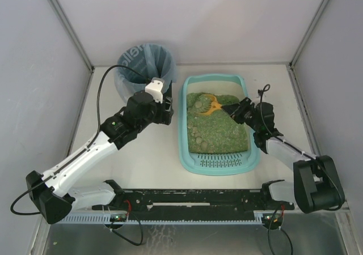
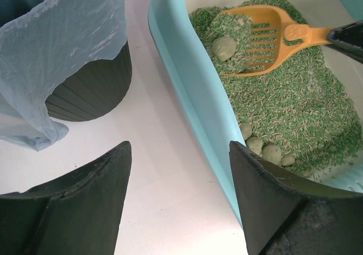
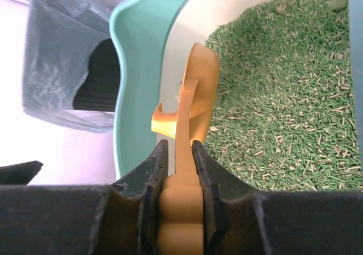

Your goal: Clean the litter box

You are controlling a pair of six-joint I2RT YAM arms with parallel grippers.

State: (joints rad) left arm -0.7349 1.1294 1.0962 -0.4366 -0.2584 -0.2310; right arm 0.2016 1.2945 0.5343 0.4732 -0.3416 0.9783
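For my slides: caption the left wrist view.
Orange scoop holding a clump inside the teal litter box, bagged bin alongside.

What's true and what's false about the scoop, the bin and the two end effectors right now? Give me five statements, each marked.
1. The right end effector grips the orange scoop by its handle. True.
2. The scoop is empty. False: it carries litter and a clump.
3. The left end effector is open, holding nothing. True.
4. The bin stands right of the litter box. False: it stands to its left.
5. Other clumps lie in the litter box. True.
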